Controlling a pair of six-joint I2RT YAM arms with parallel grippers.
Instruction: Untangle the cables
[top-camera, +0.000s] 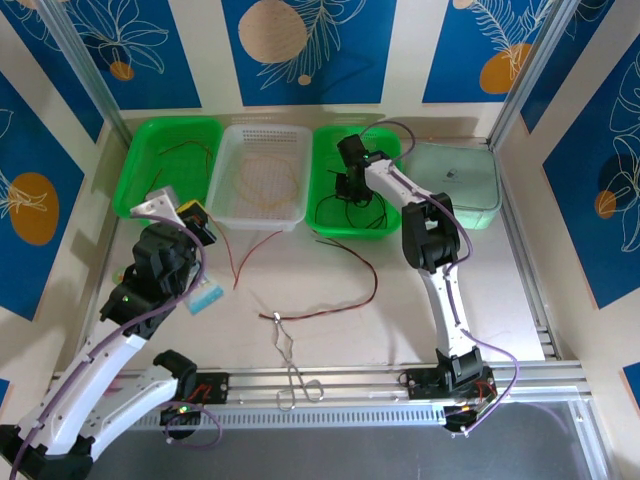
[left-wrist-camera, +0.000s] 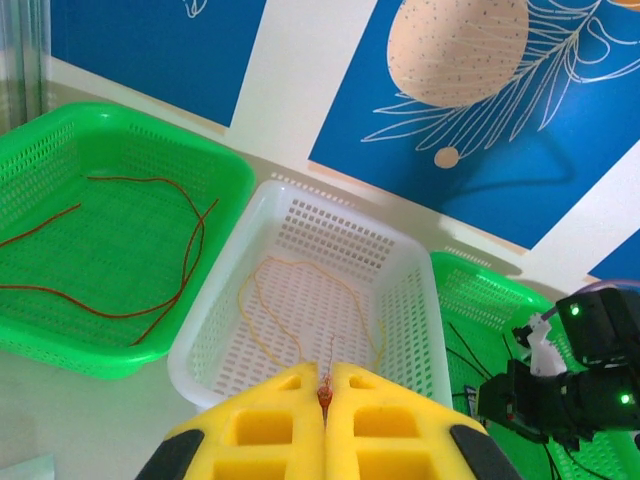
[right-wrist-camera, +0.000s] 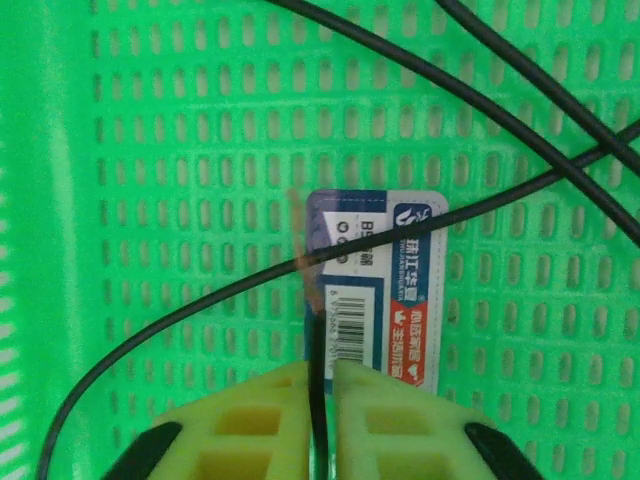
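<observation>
The cables (top-camera: 374, 285), lying in three baskets (top-camera: 262, 128) and on the table (top-camera: 400, 310), look limp and featherlight, best pinched near an end; the left gripper (left-wrist-camera: 325, 420) clamps a red wire (left-wrist-camera: 325, 393), the right gripper (right-wrist-camera: 322, 420) straddles a black cable (right-wrist-camera: 317, 360), grip unclear.

Back row: left green basket (top-camera: 170, 122), white basket (top-camera: 265, 129), right green basket (top-camera: 323, 195), pale lidded tub (top-camera: 470, 190). Silver forceps (top-camera: 290, 362) lie up front.
</observation>
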